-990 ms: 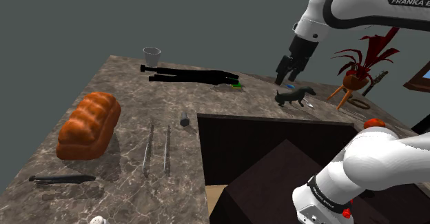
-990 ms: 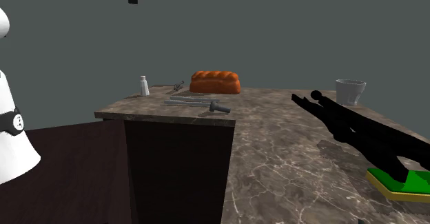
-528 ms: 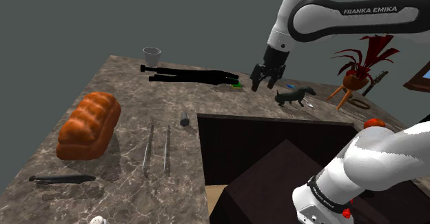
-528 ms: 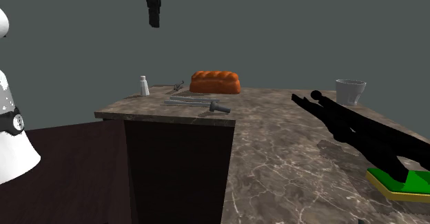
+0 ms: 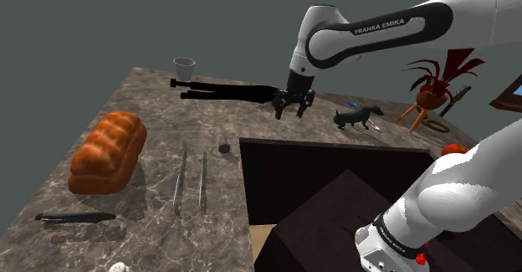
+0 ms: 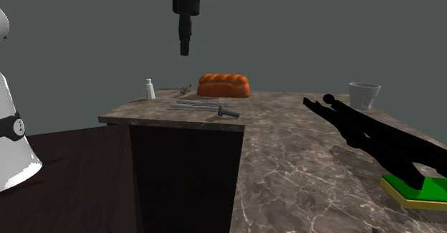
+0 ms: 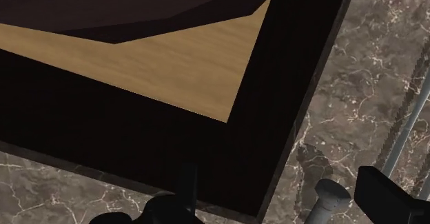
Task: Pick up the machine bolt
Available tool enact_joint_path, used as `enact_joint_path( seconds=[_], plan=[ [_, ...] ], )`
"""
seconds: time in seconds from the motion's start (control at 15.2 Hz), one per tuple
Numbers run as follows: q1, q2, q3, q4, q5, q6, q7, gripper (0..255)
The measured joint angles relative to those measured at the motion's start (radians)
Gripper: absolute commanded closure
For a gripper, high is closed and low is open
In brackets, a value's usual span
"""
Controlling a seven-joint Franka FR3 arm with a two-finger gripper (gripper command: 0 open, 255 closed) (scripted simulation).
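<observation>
Right, biggest first: brown-veined marble counter [image 5: 150,111] w/ a deep dark square cut-out [image 5: 284,170] sunk into it on the stand's side. White Franka arm [image 5: 376,32] arcs over both. Long black gun-shaped object [image 5: 234,91] lies along the far edge. Orange-brown bread loaf [image 5: 107,151] sits at the shoulder view's left. Two thin grey threaded rods [image 5: 203,180] lie side by side btwn loaf and cut-out. Black two-finger gripper [image 5: 294,107] hangs well above the counter, fingers apart, nothing held. Short grey machine bolt [image 5: 224,144] lies flat on the marble just beside the cut-out's far corner at the shoulder view's left, near the rods' far ends but apart from them. In the wrist view its head [image 7: 329,194] shows far below, btwn the two fingers and closer to one.

Step, as I read it: approach, pre-grasp, no contact w/ the bolt. Next move prob. calls for a small sideways shift to centre the bolt, a wrist turn so the fingers close across the shank, then a straight drop to the marble.

Edges & room: the cut-out's lip is the tight side; a finger landing there could hang over the drop or nudge the bolt in. Rods are near enough to brush on the other side. Air above is open; loaf and gun-shaped object are well apart.
</observation>
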Motion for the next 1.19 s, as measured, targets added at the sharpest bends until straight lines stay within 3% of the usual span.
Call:
enact_joint_path(
  seconds=[0.66, 1.19],
  plan=[
    [0.029, 0.404, 0.038, 0.242, -0.024, 0.130, 0.196, 0],
    [0.075, 0.736, 0.024, 0.536, -0.045, 0.146, 0.323, 0]
  ],
)
